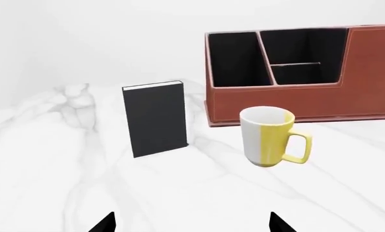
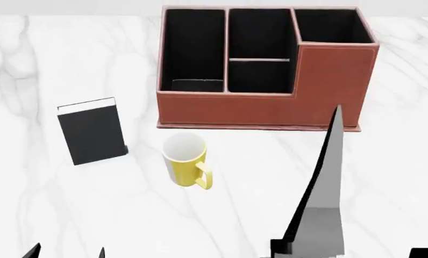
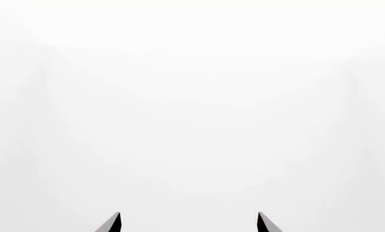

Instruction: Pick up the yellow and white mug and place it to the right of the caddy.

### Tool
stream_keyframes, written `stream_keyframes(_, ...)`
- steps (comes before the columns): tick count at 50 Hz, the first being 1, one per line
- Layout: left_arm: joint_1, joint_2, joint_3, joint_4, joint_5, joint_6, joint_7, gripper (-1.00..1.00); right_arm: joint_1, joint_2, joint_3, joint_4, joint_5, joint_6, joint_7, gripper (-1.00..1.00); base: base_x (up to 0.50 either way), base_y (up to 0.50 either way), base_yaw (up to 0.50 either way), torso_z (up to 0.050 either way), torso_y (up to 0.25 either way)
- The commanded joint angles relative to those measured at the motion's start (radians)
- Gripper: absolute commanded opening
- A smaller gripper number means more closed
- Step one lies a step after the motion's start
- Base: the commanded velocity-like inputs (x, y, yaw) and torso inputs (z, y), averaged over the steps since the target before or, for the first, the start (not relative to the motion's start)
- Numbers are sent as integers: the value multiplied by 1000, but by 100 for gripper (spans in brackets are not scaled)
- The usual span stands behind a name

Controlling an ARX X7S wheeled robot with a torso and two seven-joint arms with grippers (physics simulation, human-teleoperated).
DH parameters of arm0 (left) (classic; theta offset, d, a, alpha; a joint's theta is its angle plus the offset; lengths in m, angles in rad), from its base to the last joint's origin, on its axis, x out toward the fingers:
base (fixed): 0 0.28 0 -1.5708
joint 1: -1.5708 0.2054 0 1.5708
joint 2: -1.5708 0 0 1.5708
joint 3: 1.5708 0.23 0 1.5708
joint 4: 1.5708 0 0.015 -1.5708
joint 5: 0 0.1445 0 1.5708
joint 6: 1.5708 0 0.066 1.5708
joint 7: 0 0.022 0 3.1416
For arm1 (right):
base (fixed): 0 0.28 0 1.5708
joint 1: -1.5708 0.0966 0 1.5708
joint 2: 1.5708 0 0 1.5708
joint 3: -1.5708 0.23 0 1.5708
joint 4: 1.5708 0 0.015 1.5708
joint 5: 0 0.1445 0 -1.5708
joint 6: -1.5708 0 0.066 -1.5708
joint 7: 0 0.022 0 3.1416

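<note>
The mug (image 2: 186, 159) stands upright on the table (image 2: 386, 161), just before the caddy (image 2: 264, 102), right of a book (image 2: 92, 130). Both the left gripper (image 1: 191, 224) and right gripper (image 3: 188, 223) are spread, empty.

Left gripper (image 1: 189, 223): fingers spread wide, holding nothing, at 7 o'clock in the head view.
Right gripper (image 3: 189, 223): fingers parted, holding nothing.
Right arm (image 2: 321, 204): at 5 o'clock.

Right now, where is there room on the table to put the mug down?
Bare marble lies right of the caddy, and in front of the mug. It is tighter between the book and the mug, below the caddy's front.
</note>
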Motion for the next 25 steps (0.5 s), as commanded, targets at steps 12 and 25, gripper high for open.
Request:
stream_keyframes(12,28,-38,-61,269,-37,-217,-105,100,635,97,-723,-17,-7,-181,130,100,0,0,0,0,0)
stream_keyframes(25,109,-110,-110,808,4,-451,-189,100,598,80,-691,-17,-13,-171,130,100,0,0,0,0,0)
